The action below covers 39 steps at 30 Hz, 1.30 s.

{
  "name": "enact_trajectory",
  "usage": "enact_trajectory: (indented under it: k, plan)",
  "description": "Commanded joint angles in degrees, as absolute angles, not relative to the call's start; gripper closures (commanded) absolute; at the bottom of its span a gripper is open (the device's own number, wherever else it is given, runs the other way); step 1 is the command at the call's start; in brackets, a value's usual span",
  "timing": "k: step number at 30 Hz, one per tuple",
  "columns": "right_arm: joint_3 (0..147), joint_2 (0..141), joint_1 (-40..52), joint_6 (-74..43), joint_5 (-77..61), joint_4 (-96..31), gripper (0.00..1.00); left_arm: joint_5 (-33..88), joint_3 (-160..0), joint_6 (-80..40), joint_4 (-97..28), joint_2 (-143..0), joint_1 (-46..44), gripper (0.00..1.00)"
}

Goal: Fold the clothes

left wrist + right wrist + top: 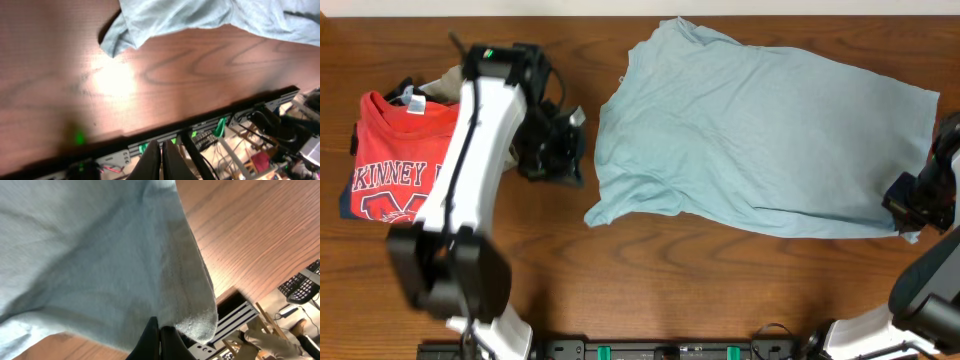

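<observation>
Shirt in red [390, 165] sits folded far left on the table [650, 290], out of the way. Left pincer [161, 147] hangs shut and empty beside the blue garment [760, 140], spread flat for folding. Right pincer [159, 325] appears clamped on its near right corner, probably about to let it go.

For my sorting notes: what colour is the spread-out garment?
The garment is plain pale blue-grey, unprinted; clearest in the overhead view.

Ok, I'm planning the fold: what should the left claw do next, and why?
Probably move the left claw to the near-left corner of the pale blue-grey garment: the right claw appears pinched on its near-right hem, while the left hangs shut over the wooden table.
</observation>
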<state>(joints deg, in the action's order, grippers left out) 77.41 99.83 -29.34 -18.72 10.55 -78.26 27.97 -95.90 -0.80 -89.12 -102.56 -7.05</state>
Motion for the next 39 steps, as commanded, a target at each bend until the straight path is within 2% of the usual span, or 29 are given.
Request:
enact_trajectory:
  k: [1, 8, 9, 11, 12, 15, 24, 33, 39]
  plan:
    - [74.67, 95.18, -30.24, -20.64, 11.4, -77.3, 0.99, 27.42, -88.33, -6.13, -86.02, -95.61, -6.11, 0.94]
    - [71.46, 90.67, -30.41, -20.56, 9.52, -73.97, 0.99, 27.44, -72.84, -9.32, -70.94, -85.17, -7.07, 0.94]
    - [71.46, 90.63, -30.33, -20.53, 9.39, -73.89, 0.99, 27.44, -71.4, -9.32, -68.49, -85.14, -7.51, 0.9]
    - [71.44, 90.65, -30.3, -20.53, 9.39, -73.93, 0.99, 27.42, -68.38, -9.32, -62.76, -85.56, -8.56, 0.58]
    - [71.44, 90.65, -30.3, -20.53, 9.41, -74.0, 0.99, 27.4, -67.09, -9.3, -60.2, -85.86, -9.1, 0.48]
    - [71.44, 90.65, -30.3, -20.51, 9.41, -74.08, 0.98, 27.4, -62.81, -9.34, -52.23, -87.18, -10.79, 0.34]
    - [71.44, 90.65, -30.3, -20.53, 9.39, -73.97, 0.96, 26.35, -58.81, -9.34, -41.17, -96.27, -11.51, 0.3]
    - [71.44, 90.65, -30.3, -20.53, 9.41, -73.82, 0.96, 26.61, -58.81, -10.48, -36.67, -107.98, -12.95, 0.27]
    - [71.44, 90.65, -30.3, -20.53, 9.41, -73.36, 0.96, 27.92, -58.81, -11.51, -36.6, -108.9, -16.97, 0.27]
